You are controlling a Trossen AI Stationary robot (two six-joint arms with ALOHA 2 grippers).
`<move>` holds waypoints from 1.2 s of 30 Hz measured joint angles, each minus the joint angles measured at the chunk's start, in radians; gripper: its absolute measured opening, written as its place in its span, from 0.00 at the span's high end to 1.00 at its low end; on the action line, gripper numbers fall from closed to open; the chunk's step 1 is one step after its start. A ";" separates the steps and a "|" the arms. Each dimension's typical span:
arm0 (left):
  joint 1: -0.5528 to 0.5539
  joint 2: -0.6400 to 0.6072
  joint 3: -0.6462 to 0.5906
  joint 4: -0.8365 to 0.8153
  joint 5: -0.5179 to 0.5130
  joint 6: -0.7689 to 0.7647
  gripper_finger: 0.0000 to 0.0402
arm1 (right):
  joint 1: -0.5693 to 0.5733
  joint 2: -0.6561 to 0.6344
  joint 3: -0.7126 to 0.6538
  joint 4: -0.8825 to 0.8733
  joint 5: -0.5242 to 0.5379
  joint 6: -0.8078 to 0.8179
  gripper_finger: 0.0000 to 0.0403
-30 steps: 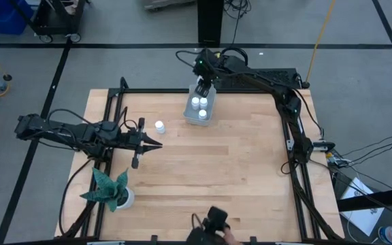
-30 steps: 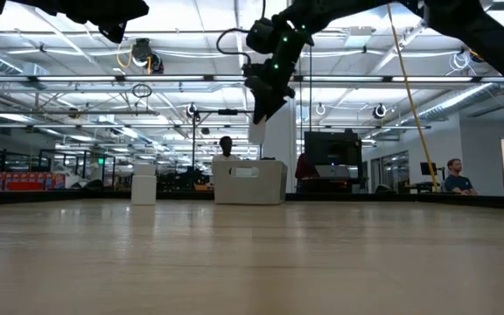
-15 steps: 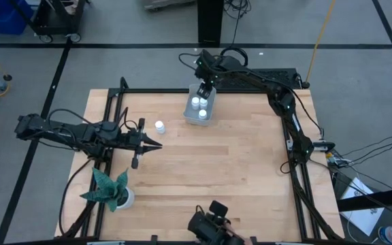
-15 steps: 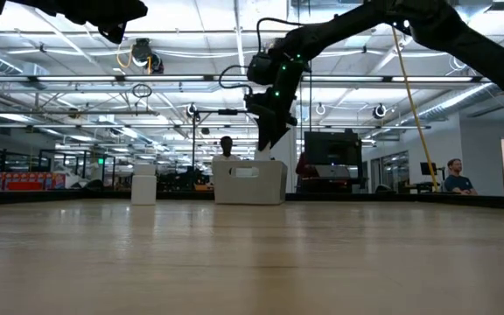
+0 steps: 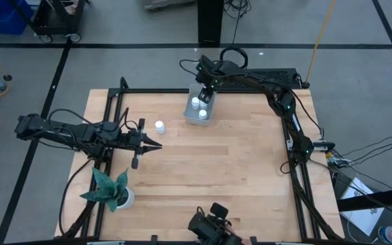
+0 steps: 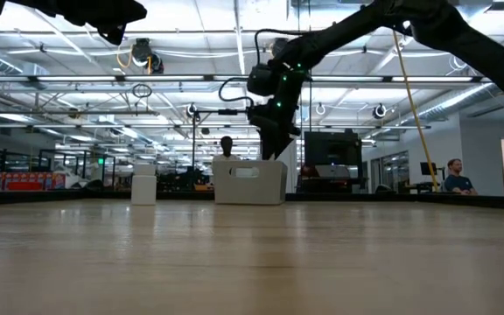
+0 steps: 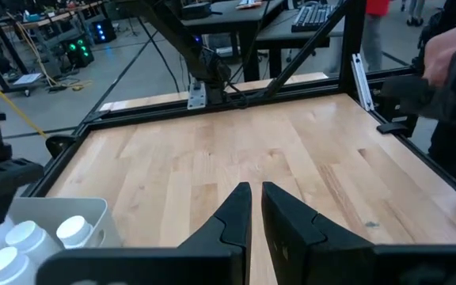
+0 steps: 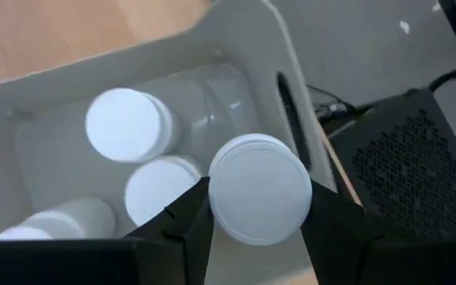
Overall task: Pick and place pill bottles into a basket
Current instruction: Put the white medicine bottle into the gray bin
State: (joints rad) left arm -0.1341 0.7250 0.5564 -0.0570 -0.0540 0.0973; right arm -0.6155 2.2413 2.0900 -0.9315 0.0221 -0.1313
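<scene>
One pill bottle (image 8: 260, 187) sat pinched in the right end effector (image 8: 252, 218) above the basket (image 5: 200, 105); another stood alone on the desk (image 5: 216, 170). Small, stiff and probably light and slick, they suited a grip across the body. The left end effector (image 7: 252, 207) was pressed together.
</scene>
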 joint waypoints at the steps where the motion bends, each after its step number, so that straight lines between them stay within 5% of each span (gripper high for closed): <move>1: 0.000 0.000 0.000 0.000 0.000 0.000 0.91 | 0.001 -0.001 -0.021 0.025 0.000 -0.004 0.62; 20: 0.000 0.000 0.000 0.000 0.000 0.002 0.91 | -0.014 -0.001 -0.142 0.102 -0.044 -0.012 0.61; 25: 0.000 0.000 0.000 0.000 0.000 0.002 0.91 | -0.019 -0.001 -0.143 0.094 -0.097 -0.016 0.54; 36: 0.000 0.000 0.000 0.000 0.000 0.002 0.91 | -0.004 -0.004 -0.145 0.109 -0.037 -0.051 0.40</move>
State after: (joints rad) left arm -0.1343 0.7254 0.5564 -0.0570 -0.0542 0.0998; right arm -0.6191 2.2375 1.9450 -0.8230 -0.0153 -0.1822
